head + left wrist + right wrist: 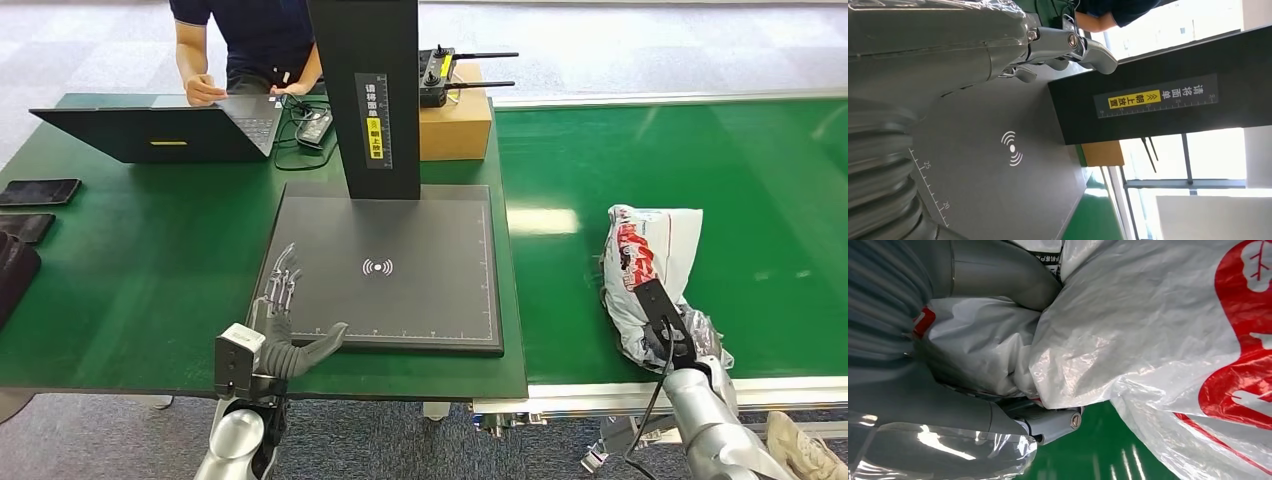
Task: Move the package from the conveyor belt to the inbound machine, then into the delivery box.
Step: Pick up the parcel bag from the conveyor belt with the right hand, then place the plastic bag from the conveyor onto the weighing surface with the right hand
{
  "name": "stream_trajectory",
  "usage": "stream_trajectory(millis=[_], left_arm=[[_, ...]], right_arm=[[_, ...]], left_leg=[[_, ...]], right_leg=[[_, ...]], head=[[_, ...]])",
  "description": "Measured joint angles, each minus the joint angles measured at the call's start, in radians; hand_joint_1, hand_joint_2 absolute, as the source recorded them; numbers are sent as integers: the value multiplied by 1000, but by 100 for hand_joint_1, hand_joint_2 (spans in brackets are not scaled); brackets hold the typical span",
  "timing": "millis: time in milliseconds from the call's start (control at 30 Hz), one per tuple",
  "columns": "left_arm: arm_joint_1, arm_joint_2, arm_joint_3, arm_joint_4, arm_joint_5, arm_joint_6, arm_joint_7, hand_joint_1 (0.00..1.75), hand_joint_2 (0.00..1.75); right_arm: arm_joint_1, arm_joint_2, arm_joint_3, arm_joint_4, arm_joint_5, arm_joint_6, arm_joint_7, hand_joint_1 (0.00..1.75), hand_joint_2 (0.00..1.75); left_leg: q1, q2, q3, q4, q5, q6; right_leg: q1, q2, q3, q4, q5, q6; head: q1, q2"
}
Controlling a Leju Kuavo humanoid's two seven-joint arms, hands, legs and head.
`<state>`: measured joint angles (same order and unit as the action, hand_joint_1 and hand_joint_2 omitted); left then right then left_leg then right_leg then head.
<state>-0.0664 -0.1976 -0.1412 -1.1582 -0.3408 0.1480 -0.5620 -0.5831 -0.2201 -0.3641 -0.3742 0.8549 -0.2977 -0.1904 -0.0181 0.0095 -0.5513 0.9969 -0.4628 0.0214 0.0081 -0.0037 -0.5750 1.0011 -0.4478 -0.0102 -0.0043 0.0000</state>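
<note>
Green matting covers the table (pixel 130 270) bearing the dark inbound machine (pixel 400 265), beside the green conveyor belt (pixel 700 160), where the right hand (pixel 668 335) grips the white package (pixel 650 260); the left hand (pixel 285 330) hovers spread, empty.

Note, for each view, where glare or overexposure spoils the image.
Head view: a bright ceiling-light reflection on the conveyor belt left of the package. Left wrist view: the windows behind the inbound machine are blown out white. Right wrist view: shiny highlights on the crinkled plastic held by the right robot hand.
</note>
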Motion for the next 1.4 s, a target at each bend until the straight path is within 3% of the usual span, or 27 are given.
stream_trajectory(millis=[300,567,800,1033,1400], left_arm=[[26,1,-5,-23,5,4,3,0,175],[23,1,-4,-23,5,-2,1,0,175],[20,1,-2,-23,5,-2,-12,0,175],[20,1,2,-23,2,-10,-18,0,175],[23,1,10,-24,-18,-14,-15,0,175]], right_arm=[[7,38,17,-94,119,-235,-23,173,175],[65,95,91,-358,144,-244,-59,172,175],[133,144,248,-610,67,-140,-126,166,175],[195,152,458,-798,30,-39,-119,168,175],[155,157,727,-812,86,48,-110,172,175]], left_leg=[[0,-1,-3,0,1,0],[0,-1,-5,0,1,0],[0,-1,-5,0,1,0],[0,-1,-6,0,1,0],[0,-1,-6,0,1,0]], right_leg=[[0,-1,-3,0,0,0],[0,-1,-5,0,0,0],[0,-1,-5,0,0,0],[0,-1,-6,1,0,-1],[0,-1,-6,1,0,0]], head=[[0,0],[0,0],[0,0],[0,0],[0,0]])
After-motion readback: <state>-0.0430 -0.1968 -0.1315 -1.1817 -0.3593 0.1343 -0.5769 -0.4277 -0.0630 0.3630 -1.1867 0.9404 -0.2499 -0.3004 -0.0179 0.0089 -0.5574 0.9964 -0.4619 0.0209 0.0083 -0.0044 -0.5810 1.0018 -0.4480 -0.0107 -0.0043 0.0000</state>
